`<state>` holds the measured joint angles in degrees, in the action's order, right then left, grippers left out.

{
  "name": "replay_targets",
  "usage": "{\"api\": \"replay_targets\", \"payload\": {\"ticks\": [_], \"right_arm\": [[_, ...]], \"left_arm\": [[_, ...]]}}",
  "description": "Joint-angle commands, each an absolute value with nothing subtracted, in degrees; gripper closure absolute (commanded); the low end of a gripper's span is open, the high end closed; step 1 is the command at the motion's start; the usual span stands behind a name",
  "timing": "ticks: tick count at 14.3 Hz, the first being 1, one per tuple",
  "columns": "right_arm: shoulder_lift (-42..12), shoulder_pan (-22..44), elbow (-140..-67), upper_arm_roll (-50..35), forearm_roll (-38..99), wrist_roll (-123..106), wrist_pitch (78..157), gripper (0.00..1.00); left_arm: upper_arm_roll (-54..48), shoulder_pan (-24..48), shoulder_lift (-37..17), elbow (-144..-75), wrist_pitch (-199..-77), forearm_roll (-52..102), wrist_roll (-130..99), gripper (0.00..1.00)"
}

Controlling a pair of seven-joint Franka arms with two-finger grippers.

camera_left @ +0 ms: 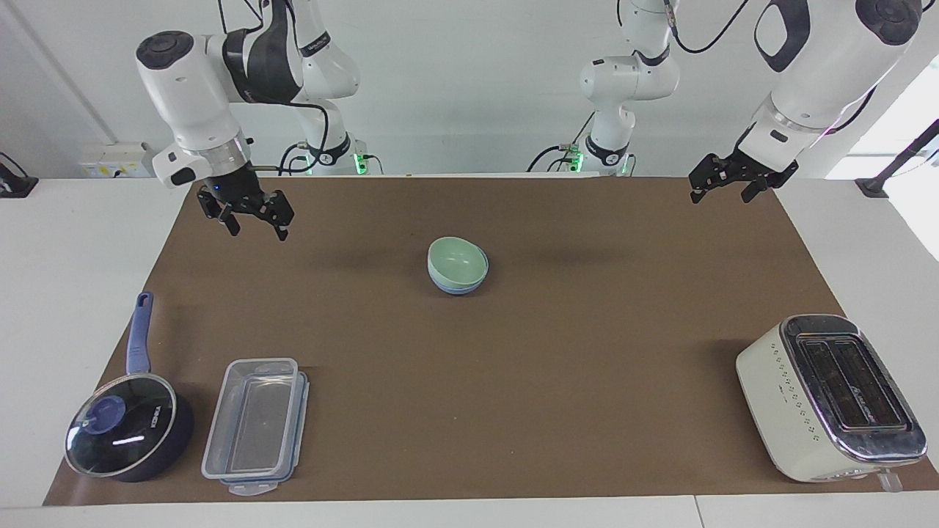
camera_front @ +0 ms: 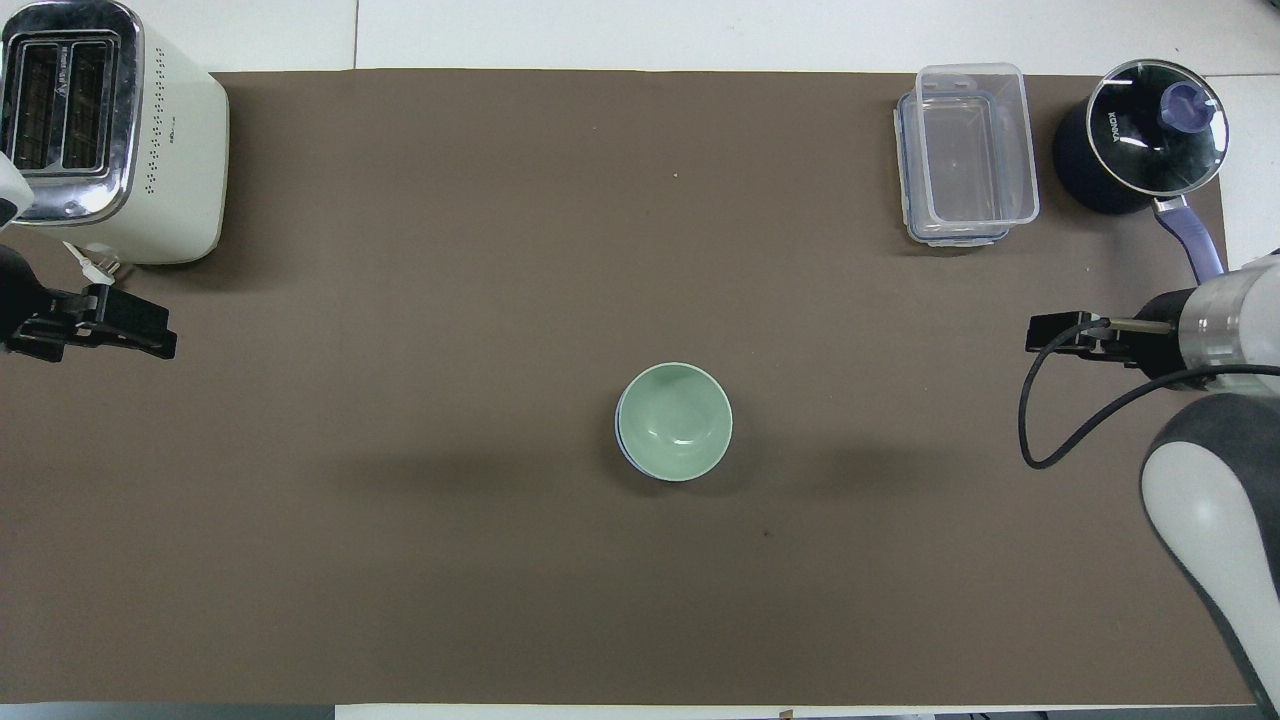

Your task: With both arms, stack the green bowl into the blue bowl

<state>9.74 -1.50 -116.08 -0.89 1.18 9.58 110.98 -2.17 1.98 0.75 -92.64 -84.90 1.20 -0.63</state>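
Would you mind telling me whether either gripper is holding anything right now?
Nothing is held: left gripper and right gripper are both empty.
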Motion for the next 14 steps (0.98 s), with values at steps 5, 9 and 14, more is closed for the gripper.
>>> {"api": "replay_targets", "payload": {"ticks": [5,9,14], "right_arm": [[0.80,-1.32,-96.35,-2.02,-0.35,9.32,96.70,0.00],[-0.52,-1.23,-91.50,-2.28,-2.37,9.32,90.19,0.00],[1.76,-1.32,-95.27,-2.37,-2.46,9.23,90.00,0.00]], "left_arm": [[-2.11,2.11,0.79,-92.46,-85.34,-0.26,-0.35,0.00],[-2.11,2.11,0.79,-92.46,-85.34,-0.26,-0.35,0.00],[-2.11,2.11,0.79,-92.46,-85.34,-0.26,-0.35,0.00]]}}
